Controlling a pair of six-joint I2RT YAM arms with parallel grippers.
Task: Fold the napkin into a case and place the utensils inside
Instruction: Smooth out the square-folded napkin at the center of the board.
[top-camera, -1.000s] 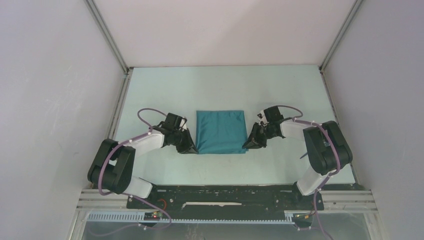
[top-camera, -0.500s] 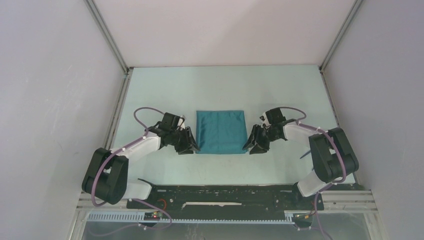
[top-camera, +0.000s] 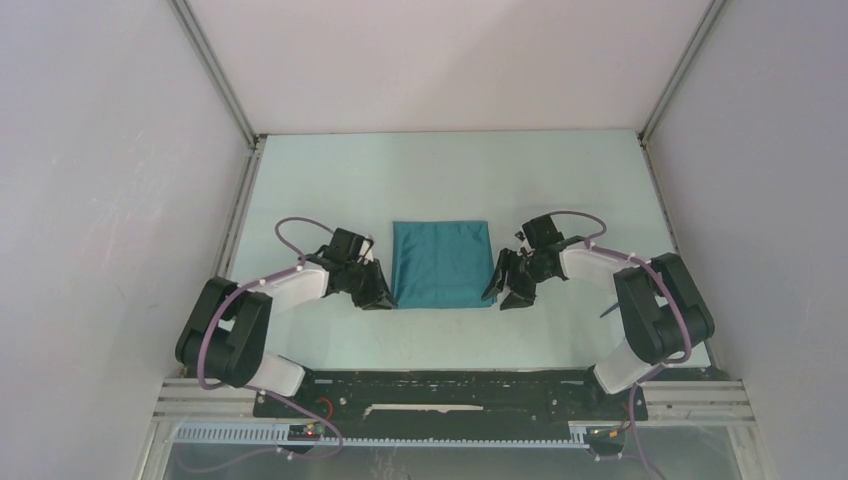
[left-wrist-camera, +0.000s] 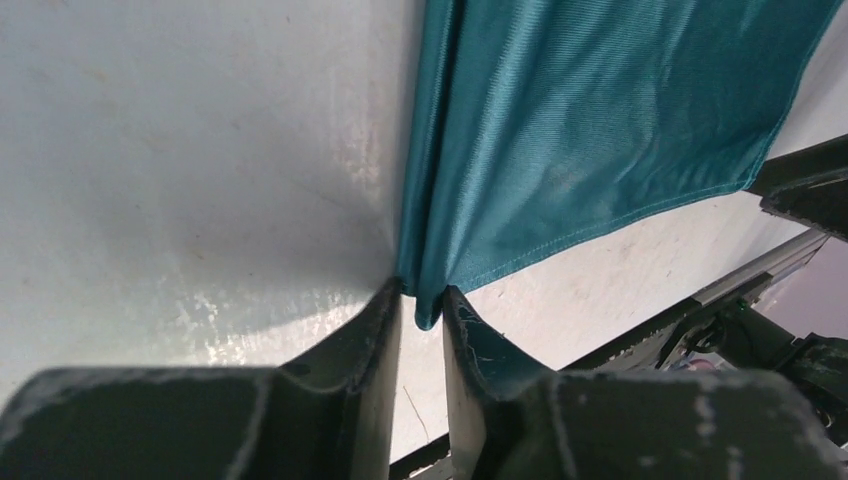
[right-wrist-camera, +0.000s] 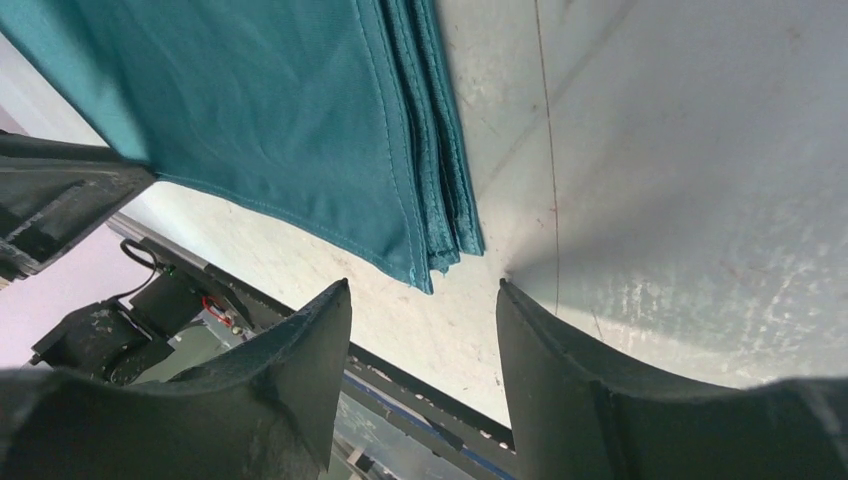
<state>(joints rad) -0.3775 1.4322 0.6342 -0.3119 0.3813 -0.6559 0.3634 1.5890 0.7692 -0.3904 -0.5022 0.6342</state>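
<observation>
Napkin (top-camera: 442, 263) flat on table (top-camera: 340, 180) | left pincer (left-wrist-camera: 422, 295) nips corner | right pincer (right-wrist-camera: 422, 290) agape

The napkin (top-camera: 442, 263) was woven cloth with a soft satin sheen and stitched hems. The desk (top-camera: 330, 180) looked smooth, faintly glossy, scuffed.

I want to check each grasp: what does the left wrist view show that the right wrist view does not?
Only left wrist: the left gripper nearly closed, pinching a corner of the shiny teal satin napkin. Only right wrist: the right gripper wide open, with the napkin's stacked folded edges just ahead of it, untouched. Both: the same napkin lying on the pale table.
</observation>
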